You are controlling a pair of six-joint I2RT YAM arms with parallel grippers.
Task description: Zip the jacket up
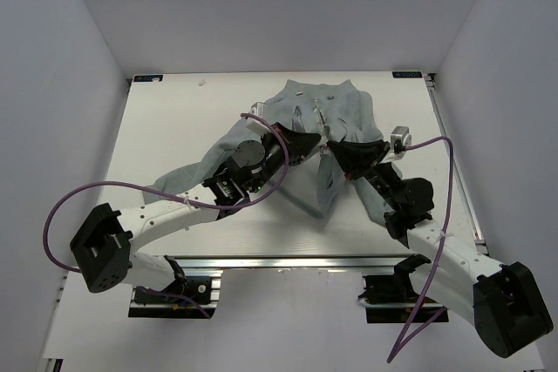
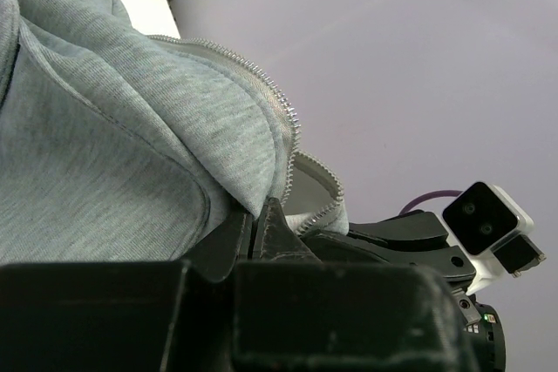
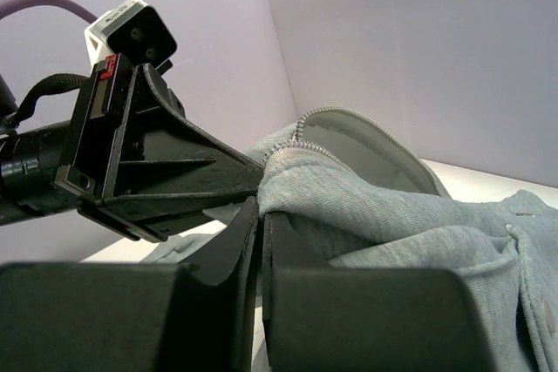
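Observation:
The light grey jacket (image 1: 327,111) lies bunched at the middle back of the white table. My left gripper (image 1: 316,147) is shut on the jacket's front edge (image 2: 261,172), by the zipper teeth (image 2: 283,106). My right gripper (image 1: 333,147) faces it tip to tip and is shut on the jacket's other edge (image 3: 288,182), beside its zipper teeth (image 3: 301,132). Both hold the fabric lifted off the table. In the right wrist view the left gripper's fingers (image 3: 187,167) sit close in front. I cannot see the zipper slider.
A grey sleeve (image 1: 187,176) trails left under the left arm. White walls close in the table at the back and both sides. A purple cable (image 1: 78,198) loops from the left arm, another cable (image 1: 445,215) from the right. A metal rail (image 1: 288,260) runs along the near edge.

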